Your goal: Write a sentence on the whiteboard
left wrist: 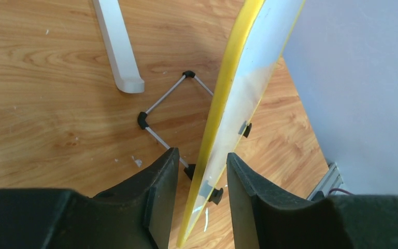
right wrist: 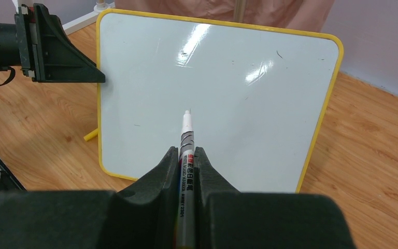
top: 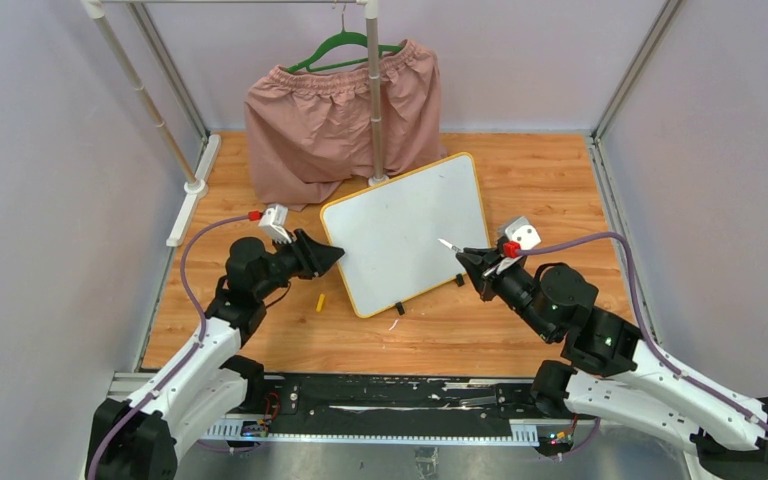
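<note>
Whiteboard [top: 405, 235], wire stand [left wrist: 143, 120] largely behind it

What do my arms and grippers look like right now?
The left arm and right arm have white lower links and black joints and upper segments. A purple cable runs along each, ending at a red plug beside a white wrist camera box. The left gripper and right gripper carry black wedge-shaped fingers.

— How is the light?
— Bright and even, from overhead; shadows are faint and soft.
— Any glare?
— White streaks on the whiteboard [right wrist: 228, 104]; the wrist views blur along their bottom edge.
</note>
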`<state>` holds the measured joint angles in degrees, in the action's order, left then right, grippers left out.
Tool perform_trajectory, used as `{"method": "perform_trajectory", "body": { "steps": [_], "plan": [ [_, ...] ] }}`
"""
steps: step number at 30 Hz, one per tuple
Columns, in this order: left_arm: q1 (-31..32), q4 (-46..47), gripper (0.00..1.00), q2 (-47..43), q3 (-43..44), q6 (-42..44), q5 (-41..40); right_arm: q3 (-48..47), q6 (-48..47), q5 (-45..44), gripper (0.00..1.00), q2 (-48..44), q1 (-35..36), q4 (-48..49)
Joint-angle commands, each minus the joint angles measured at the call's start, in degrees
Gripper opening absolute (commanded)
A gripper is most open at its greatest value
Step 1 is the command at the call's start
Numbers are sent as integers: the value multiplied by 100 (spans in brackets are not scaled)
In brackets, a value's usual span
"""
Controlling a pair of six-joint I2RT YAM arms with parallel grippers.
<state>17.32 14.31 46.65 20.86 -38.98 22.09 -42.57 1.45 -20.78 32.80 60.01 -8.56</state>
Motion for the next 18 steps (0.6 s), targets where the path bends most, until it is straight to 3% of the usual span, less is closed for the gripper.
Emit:
{"method": "perform_trajectory", "body": {
  "steps": [1, 18],
  "plan": [
    [-45, 388, 41, 21, 120, 72, -20, 35, 21, 36, 0, -146, 2, 108],
    [-45, 925, 22, 787, 491, 198, 405, 64, 39, 126, 0, -239, -2, 47]
  ]
}}
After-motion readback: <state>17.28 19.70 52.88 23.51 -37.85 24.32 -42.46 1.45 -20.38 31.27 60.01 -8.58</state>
